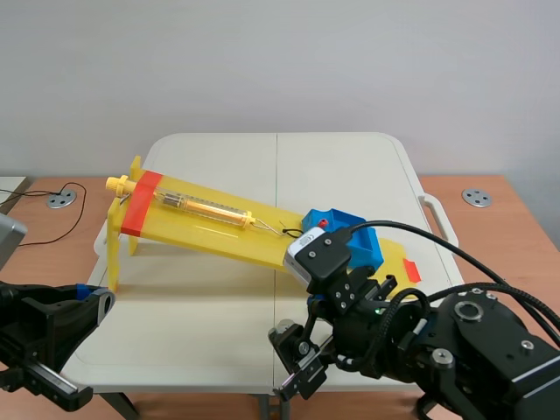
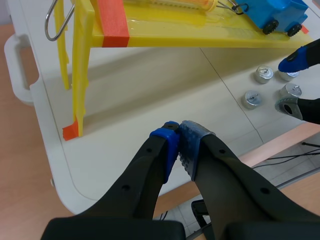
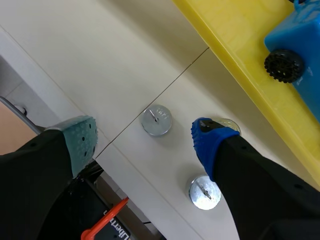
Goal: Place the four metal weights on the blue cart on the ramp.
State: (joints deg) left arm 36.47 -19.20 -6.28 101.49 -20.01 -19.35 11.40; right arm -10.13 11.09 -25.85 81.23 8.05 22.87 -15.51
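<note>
Over the metal weights [image 3: 156,120], right jaws wide, pad [image 3: 206,139] perhaps touching one.

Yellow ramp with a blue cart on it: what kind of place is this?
Probably a robot lab or science-classroom bench: a yellow ramp with a blue cart, small metal weights on a white table, and a black robot arm beside them.

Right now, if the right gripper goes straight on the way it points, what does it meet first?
Likely the metal weight centred under the open right gripper; its blue pad may clip a second weight. Depth unclear.
</note>
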